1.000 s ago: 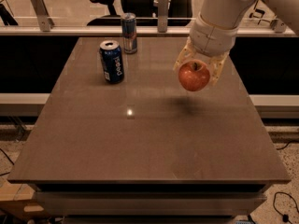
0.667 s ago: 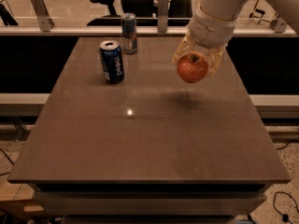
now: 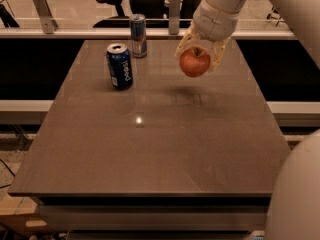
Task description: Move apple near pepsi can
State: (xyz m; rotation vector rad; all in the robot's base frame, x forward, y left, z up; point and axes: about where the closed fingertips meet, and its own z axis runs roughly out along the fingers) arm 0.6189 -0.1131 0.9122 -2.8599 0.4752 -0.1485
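Pepsi can (image 3: 120,66) upright on table (image 3: 150,154), far-left part; second can (image 3: 138,29) upright just behind it, slightly right, near the far edge. Gripper (image 3: 200,58) hangs over the table's far-right part, well right of both cans, with the apple (image 3: 194,63) clasped between its fingers, off the surface. Office chair (image 3: 117,1) behind table.

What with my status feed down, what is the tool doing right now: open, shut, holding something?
The tool is shut on the apple, in the air above the table, apart from the pepsi can.
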